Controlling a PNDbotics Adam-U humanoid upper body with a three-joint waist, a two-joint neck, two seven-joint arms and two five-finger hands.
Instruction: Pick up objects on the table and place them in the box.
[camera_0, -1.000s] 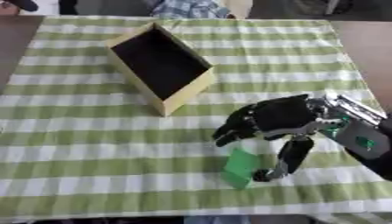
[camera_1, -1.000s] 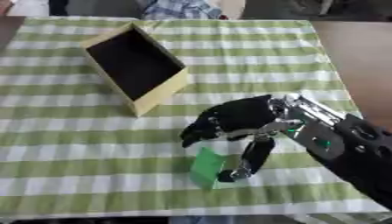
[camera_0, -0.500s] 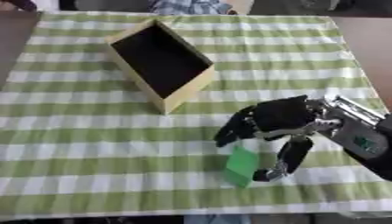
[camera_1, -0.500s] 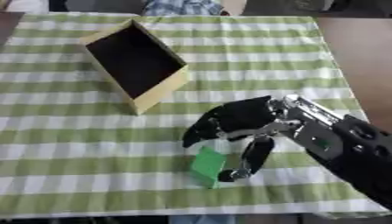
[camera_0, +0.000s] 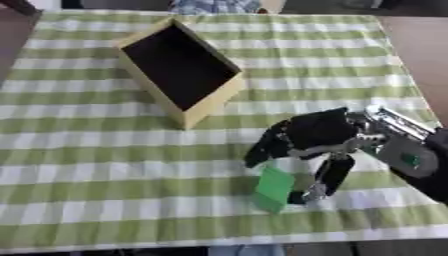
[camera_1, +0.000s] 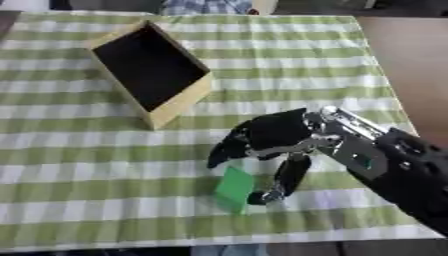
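Right hand (camera_0: 311, 137) in from the right, low over a green-and-white checked cloth (camera_0: 79, 150), fingers curled down around a small green block (camera_0: 276, 186): thumb at its right edge, other fingers above its top. Block near the cloth's front edge, whether lifted or resting cannot be told. Open yellow box (camera_0: 179, 75), dark inside, well apart at far left. Left hand nowhere visible.
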